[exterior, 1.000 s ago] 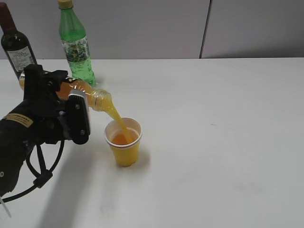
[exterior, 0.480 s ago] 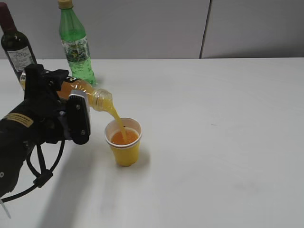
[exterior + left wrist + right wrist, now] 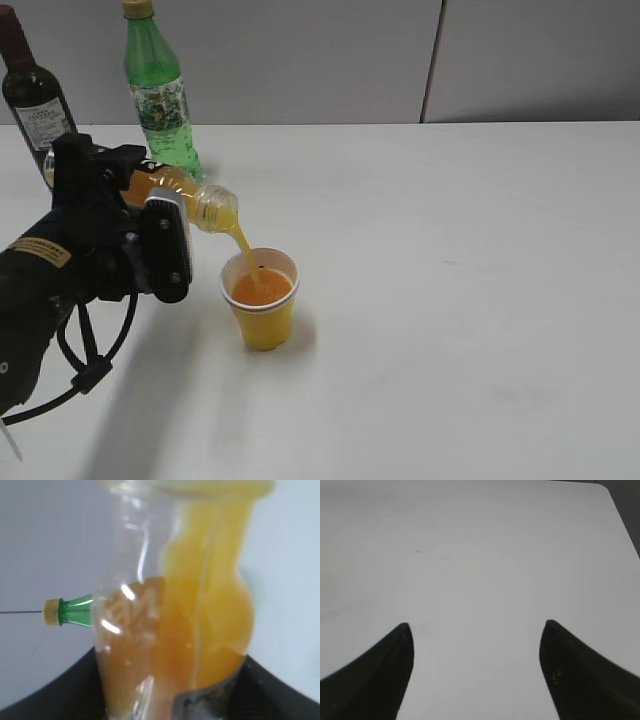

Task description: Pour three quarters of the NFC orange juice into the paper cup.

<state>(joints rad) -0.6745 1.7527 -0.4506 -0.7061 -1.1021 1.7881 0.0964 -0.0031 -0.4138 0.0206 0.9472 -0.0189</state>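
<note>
The left hand (image 3: 150, 235) pinches the NFC orange juice (image 3: 180, 195), its long axis near level. Its mouth overhangs the paper cup (image 3: 261, 300) just below-right; the right hand (image 3: 476, 630) idles spread.

White table (image 3: 450, 300) carries paper cup (image 3: 262, 310), green bottle (image 3: 160, 95), wine bottle (image 3: 35, 100).

NFC orange juice (image 3: 185, 197): small clear plastic bottle, capless, tipped near horizontal with its wide neck angled down to the right, above and left of the paper cup (image 3: 262, 300). A thin orange stream runs from its mouth into the cup. Cup: yellow, white rim, upright on the table, holding orange liquid close to its rim.
</note>
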